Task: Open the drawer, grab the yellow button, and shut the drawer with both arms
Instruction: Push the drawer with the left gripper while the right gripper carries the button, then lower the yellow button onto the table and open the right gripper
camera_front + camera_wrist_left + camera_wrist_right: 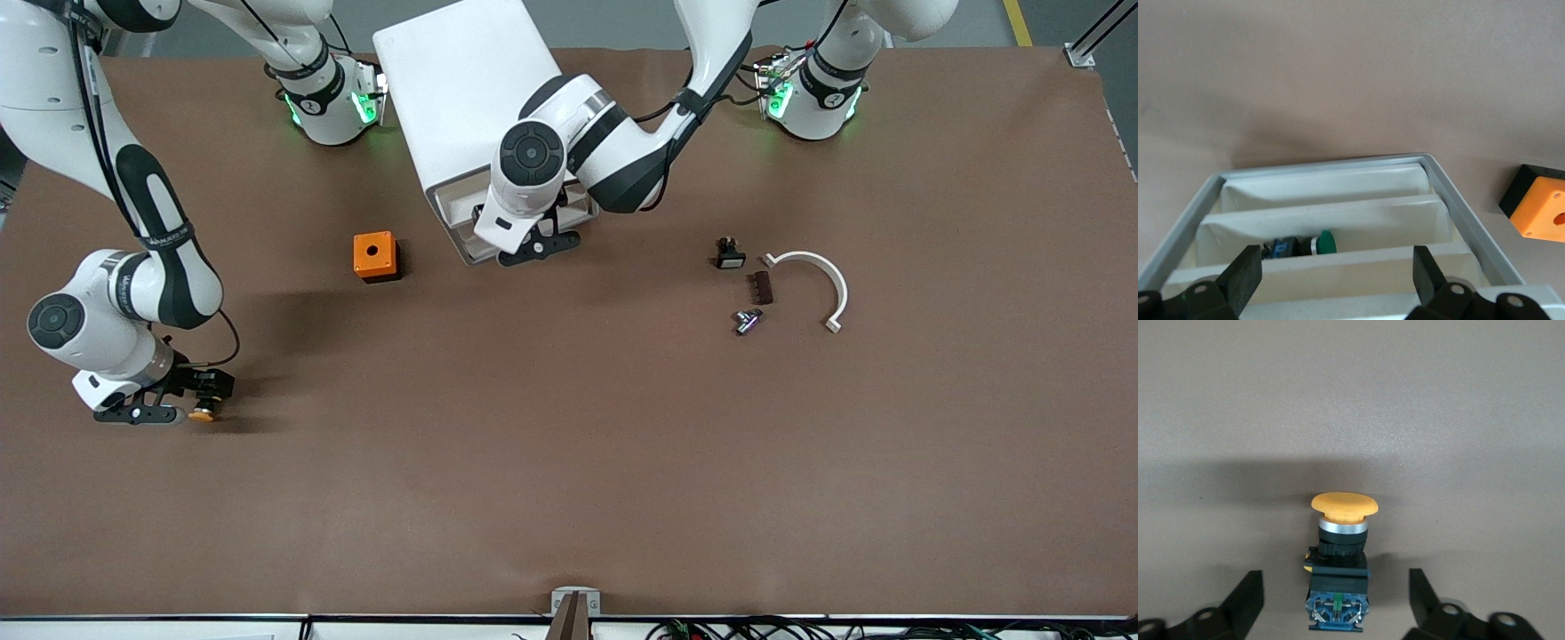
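The button (pixel 1340 553), orange-yellow cap on a black-and-blue body, lies on its side on the brown table near the right arm's end. My right gripper (pixel 1336 580) sits low around it, open, with its fingers clear of the body on both sides. The front view shows the button (pixel 205 412) at the tip of that gripper (pixel 178 402). The white cabinet (pixel 462 89) stands mid-table by the bases, and its uppermost drawer (pixel 455 212) sticks out at the front. My left gripper (pixel 536 246) hangs open over that drawer, its fingers (pixel 1245 273) above the compartments.
An orange cube with a hole (pixel 375 256) sits beside the cabinet toward the right arm's end. Toward the left arm's end lie a small black-and-white part (pixel 729 255), a brown piece (pixel 763 287), a metal piece (pixel 747 320) and a white curved bracket (pixel 822 280). A green-capped part (pixel 1325 242) lies in the open drawer.
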You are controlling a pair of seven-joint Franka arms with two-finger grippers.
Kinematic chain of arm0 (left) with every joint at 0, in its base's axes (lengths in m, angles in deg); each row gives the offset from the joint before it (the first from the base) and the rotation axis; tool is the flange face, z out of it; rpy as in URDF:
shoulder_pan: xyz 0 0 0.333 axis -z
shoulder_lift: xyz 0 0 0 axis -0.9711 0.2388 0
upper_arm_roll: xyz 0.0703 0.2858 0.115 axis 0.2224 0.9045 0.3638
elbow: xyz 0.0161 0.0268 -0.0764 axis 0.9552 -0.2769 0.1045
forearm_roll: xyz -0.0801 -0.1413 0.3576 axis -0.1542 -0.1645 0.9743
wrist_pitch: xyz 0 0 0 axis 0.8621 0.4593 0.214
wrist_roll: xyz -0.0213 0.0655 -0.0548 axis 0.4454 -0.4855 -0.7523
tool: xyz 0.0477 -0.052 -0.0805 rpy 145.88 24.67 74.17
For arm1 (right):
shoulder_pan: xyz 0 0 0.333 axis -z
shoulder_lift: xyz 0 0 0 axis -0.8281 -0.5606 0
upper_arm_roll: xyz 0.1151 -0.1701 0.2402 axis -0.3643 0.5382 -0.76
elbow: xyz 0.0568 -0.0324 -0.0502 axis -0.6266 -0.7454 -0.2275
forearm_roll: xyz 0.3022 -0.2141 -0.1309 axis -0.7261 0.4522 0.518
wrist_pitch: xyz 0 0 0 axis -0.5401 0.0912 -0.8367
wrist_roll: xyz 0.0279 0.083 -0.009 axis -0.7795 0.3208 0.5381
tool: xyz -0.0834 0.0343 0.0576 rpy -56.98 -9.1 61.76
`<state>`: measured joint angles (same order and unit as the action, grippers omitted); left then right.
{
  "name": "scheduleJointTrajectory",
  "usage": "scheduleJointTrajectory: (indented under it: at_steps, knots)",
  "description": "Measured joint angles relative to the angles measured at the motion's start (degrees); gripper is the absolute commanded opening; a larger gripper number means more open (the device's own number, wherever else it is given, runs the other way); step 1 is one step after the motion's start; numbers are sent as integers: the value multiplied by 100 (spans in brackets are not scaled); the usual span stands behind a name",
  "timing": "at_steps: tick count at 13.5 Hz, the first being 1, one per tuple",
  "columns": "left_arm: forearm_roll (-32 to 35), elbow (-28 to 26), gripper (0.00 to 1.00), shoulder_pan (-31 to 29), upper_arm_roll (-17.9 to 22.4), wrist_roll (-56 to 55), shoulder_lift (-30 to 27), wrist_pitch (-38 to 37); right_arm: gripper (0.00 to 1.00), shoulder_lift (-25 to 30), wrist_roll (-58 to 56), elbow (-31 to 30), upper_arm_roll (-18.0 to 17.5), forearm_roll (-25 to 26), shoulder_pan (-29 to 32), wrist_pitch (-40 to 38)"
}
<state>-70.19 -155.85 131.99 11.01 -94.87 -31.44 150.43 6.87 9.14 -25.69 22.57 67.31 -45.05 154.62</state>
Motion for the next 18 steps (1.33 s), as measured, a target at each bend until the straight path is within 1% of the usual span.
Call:
scheduleJointTrajectory:
  at_steps: [3,6,8,11,13,16,18]
  knots:
    - [-184,-10,100,1,5,-439,-23,-44,100,40,7,134,-50,0,-8,-410]
    - [-267,-35,100,20,5,-699,-34,-96,100,390,87,312,-85,-66,-18,-1260]
    - [-314,-59,100,60,3,-767,-35,-123,100,846,98,384,-98,-220,-55,-2023]
    - [-331,-110,100,129,1,-875,-35,-150,100,1648,131,506,-113,-503,-128,-3241]
    - [-340,-134,100,197,-1,-1057,-34,-160,100,2198,169,554,-118,-623,-181,-3916]
    - [-353,-145,100,221,2,-1116,-34,-159,100,2869,200,662,-129,-665,-240,-4556]
    - [-379,-149,100,219,6,-1116,-33,-159,100,3082,209,905,-133,-667,-359,-4938]
